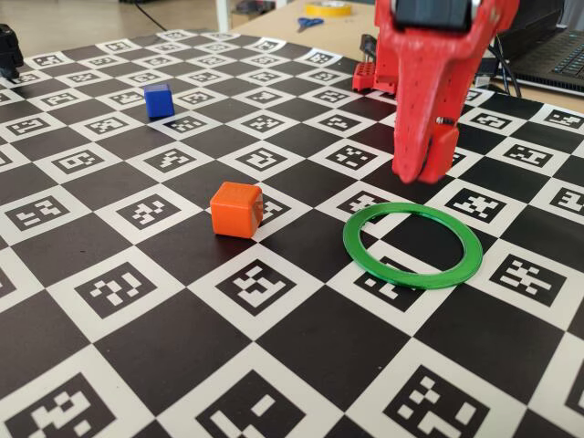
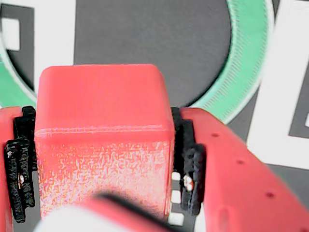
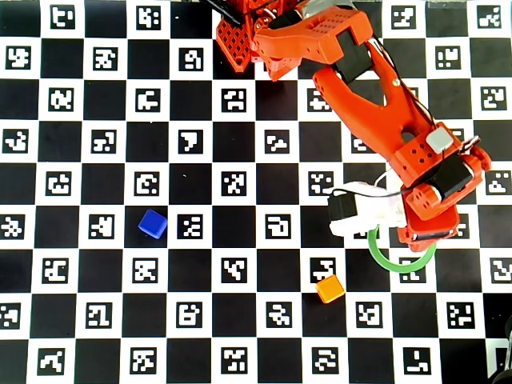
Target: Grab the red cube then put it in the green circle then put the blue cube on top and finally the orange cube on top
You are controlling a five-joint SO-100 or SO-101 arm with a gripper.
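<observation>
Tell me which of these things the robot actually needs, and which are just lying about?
Needed:
- red cube, held in the tool above the ring
- green circle
- blue cube
- orange cube

Lying about:
- scissors
- yellow tape roll
- laptop
- patterned checkerboard mat

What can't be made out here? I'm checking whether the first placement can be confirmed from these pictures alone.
- Red cube: shown only in the wrist view; in the fixed and overhead views the gripper and arm cover it.
- Its height above the board: no view settles it.
- Green circle: mostly under the arm in the overhead view, cut by the cube in the wrist view.
- Wrist view foreground: blurred.
</observation>
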